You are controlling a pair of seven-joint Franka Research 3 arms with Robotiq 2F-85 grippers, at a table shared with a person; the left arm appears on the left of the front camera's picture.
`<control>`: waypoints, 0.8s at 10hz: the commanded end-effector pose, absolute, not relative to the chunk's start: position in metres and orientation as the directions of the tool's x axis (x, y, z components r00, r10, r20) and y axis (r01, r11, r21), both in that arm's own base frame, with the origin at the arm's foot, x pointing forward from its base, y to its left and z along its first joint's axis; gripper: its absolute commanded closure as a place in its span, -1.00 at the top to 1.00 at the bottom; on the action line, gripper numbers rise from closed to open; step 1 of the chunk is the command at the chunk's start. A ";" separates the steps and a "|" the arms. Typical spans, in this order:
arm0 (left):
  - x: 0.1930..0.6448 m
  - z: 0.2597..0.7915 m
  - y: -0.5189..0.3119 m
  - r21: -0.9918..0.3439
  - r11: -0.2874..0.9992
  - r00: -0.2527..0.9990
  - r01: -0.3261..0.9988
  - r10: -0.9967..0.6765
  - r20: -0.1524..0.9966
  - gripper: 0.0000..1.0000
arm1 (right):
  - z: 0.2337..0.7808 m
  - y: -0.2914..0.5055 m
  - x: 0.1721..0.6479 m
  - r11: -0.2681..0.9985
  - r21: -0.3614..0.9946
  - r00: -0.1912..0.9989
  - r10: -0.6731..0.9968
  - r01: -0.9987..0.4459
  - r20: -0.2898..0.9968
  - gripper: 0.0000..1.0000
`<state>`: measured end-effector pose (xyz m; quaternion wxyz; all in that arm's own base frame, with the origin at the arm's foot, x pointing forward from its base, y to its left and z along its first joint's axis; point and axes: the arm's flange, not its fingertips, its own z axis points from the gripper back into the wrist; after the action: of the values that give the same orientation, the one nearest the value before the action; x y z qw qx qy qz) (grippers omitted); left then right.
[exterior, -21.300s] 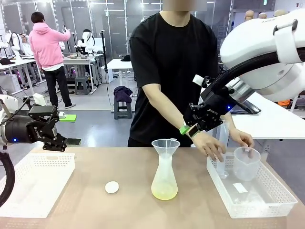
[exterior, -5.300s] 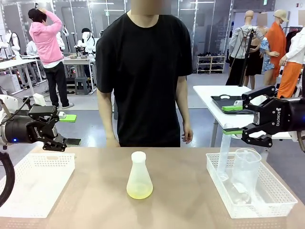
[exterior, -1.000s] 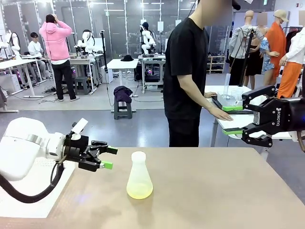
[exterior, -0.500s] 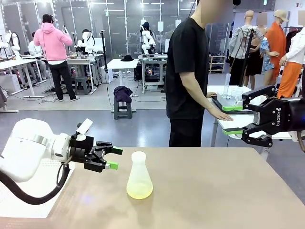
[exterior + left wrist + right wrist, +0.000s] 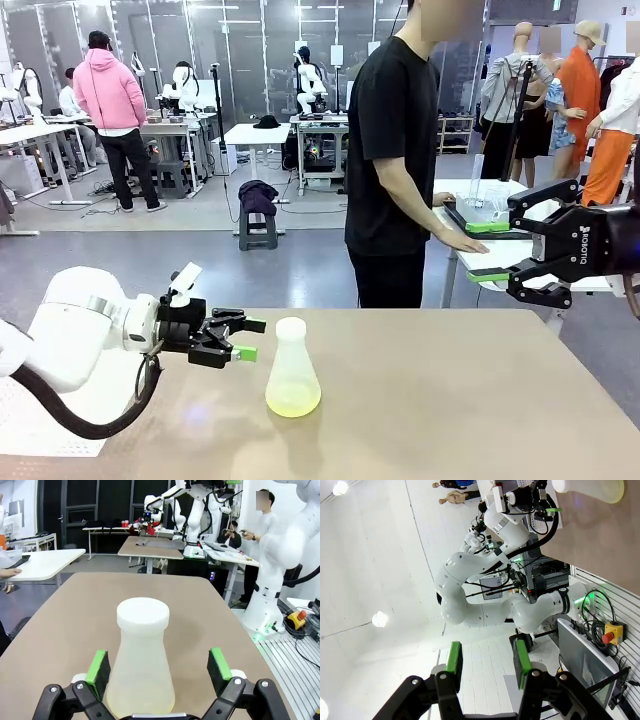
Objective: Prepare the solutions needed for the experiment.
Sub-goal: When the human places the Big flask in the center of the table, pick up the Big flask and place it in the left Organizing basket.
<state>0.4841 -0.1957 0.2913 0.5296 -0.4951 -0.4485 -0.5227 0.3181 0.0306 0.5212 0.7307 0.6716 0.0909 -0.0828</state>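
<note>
A translucent conical flask (image 5: 293, 372) with a white cap (image 5: 291, 327) stands on the tan table, left of centre. The solutions (image 5: 293, 404) lie as a shallow pale yellow-green layer in its bottom. My left gripper (image 5: 249, 339) hovers open just left of the flask, level with its neck, not touching it. In the left wrist view the flask (image 5: 142, 662) stands close ahead between the spread green pads (image 5: 98, 667) of the left gripper (image 5: 158, 666). My right gripper (image 5: 487, 251) hangs open and empty off the table's far right corner. The right wrist view shows this gripper (image 5: 487, 662) holding nothing.
A white mesh tray (image 5: 25, 425) lies at the table's left, partly behind my left arm. A person in a black shirt (image 5: 388, 170) stands past the far edge, turned to a white side table (image 5: 500, 250) with one hand (image 5: 463, 243) resting on it.
My left arm has moved right and lower, bringing its open gripper close to the flask. The right arm and the flask have also moved.
</note>
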 end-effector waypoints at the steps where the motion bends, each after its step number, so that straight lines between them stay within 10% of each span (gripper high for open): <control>1: 0.493 0.279 -0.206 -0.057 -0.033 0.055 0.998 -0.070 0.996 1.00 | 0.522 0.031 0.319 0.077 0.964 0.967 -0.004 0.254 -0.254 0.07; 8: 0.502 0.257 -0.234 -0.053 -0.033 0.053 0.998 -0.023 0.998 1.00 | 0.522 0.031 0.319 0.077 0.964 0.967 -0.004 0.254 -0.254 0.07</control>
<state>0.4965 -0.2257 0.2625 0.5235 -0.5146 -0.4544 -0.5046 0.3181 0.0306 0.5212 0.7307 0.6716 0.0909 -0.0828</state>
